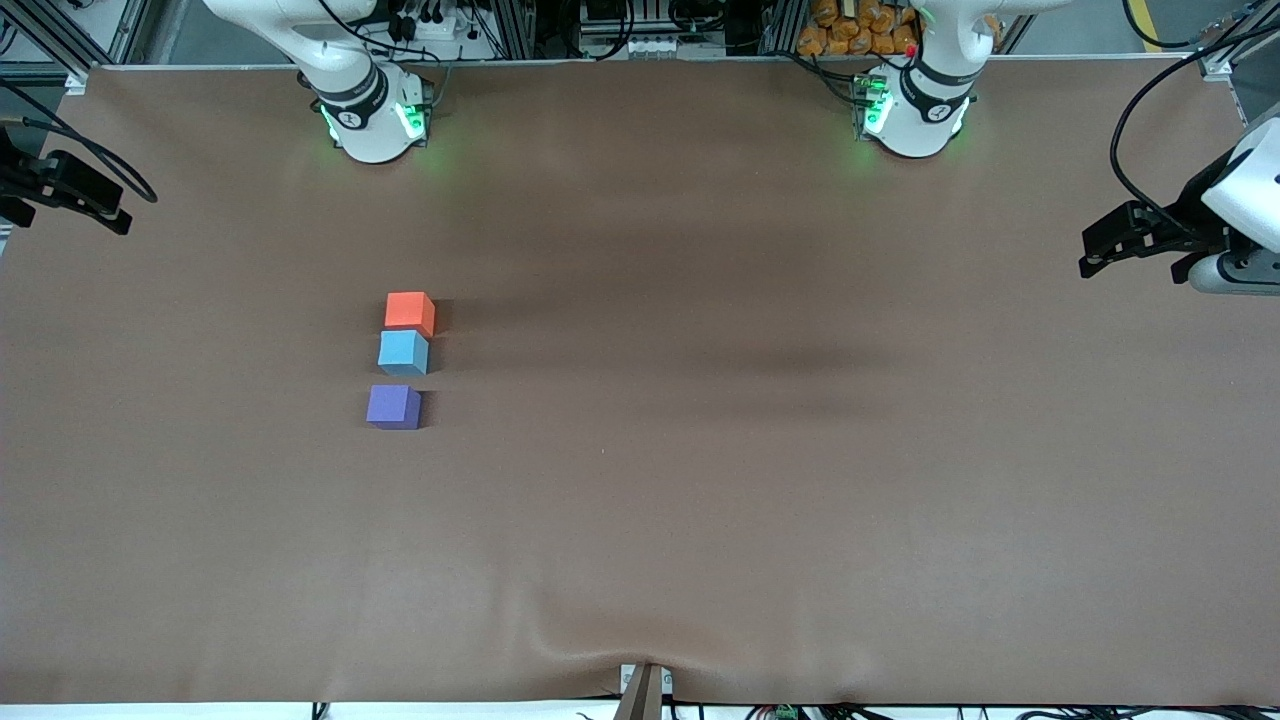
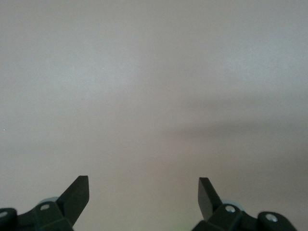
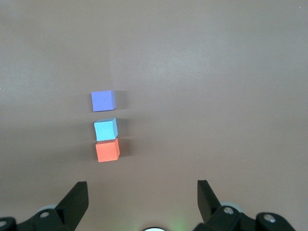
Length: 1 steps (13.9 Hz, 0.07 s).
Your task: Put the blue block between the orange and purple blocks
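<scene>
Three small cubes stand in a row on the brown table toward the right arm's end. The orange block [image 1: 410, 311] [image 3: 107, 150] is farthest from the front camera and the purple block [image 1: 393, 406] [image 3: 103, 100] is nearest. Between them sits the blue block [image 1: 403, 352] [image 3: 106, 129], close against the orange one and a small gap from the purple one. My right gripper [image 3: 142, 182] hangs open and empty, high over the table near its base. Open and empty too, my left gripper [image 2: 143, 178] is over bare table. Both grippers appear in the front view.
The two arm bases [image 1: 372, 115] [image 1: 912, 110] stand along the table's edge farthest from the front camera. My black grippers with cables [image 1: 70, 190] [image 1: 1140, 240] jut in at both ends of the table. The brown cloth [image 1: 700, 500] has a fold at its near edge.
</scene>
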Available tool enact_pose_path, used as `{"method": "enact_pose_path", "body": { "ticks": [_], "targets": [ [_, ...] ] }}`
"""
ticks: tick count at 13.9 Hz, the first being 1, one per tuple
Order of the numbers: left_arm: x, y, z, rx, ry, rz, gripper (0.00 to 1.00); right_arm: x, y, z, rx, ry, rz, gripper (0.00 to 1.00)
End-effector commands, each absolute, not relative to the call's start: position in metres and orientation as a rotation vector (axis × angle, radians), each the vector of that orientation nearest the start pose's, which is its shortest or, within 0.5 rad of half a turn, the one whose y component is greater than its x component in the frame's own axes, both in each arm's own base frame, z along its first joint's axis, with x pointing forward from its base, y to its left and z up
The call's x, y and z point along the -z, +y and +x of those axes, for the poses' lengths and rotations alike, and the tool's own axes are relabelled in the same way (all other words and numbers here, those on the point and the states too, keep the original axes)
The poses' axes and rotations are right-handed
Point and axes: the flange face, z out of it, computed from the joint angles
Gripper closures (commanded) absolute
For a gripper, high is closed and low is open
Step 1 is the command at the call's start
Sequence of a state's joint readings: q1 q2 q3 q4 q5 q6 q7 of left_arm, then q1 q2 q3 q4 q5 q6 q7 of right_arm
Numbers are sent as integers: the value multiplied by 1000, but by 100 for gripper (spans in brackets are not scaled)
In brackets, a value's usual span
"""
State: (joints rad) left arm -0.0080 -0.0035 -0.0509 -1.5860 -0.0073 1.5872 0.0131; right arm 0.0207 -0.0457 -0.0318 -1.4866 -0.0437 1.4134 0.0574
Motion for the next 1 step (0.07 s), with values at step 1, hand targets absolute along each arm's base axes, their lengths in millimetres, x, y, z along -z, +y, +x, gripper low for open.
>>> {"method": "enact_pose_path", "body": {
  "ticks": [1],
  "targets": [
    [-624, -31, 557, 24, 120, -3140, 0, -676, -14, 517, -33, 108, -3203, 0]
  ]
}}
